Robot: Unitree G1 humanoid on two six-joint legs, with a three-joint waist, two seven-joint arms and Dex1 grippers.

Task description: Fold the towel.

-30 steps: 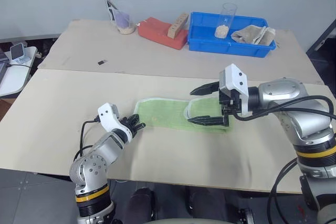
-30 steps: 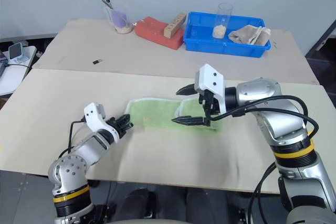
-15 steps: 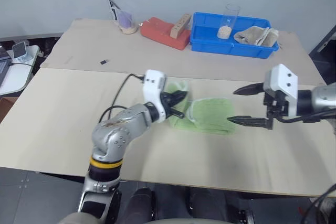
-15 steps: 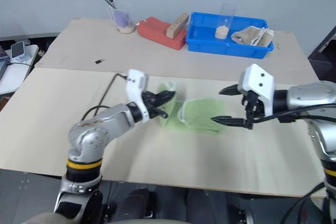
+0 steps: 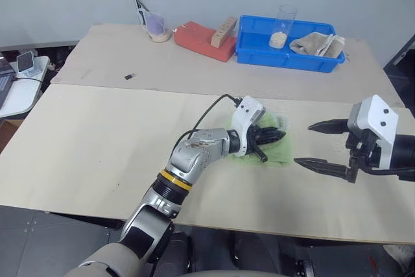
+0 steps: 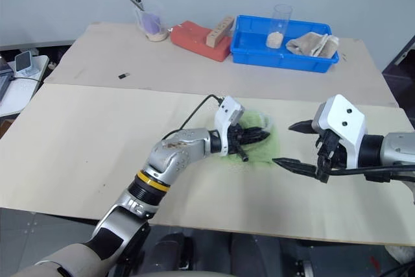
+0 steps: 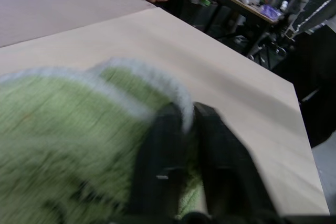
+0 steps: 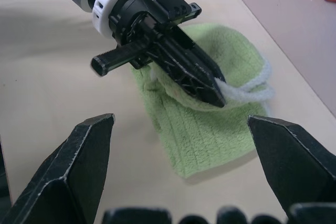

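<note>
Lying bunched double, the lime towel (image 8: 210, 124) sits pinched in the left tool (image 5: 275, 138); right tool (image 5: 324, 144) wide.

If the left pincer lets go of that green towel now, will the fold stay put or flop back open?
The towel looks soft and floppy: it lies bunched in rumpled layers, so it would probably sag rather than spring open. Its thick, looped pile likely grips itself and the table, so sliding seems unlikely. The left pincer lies over a white edge, so withdrawing may drag that layer.
</note>
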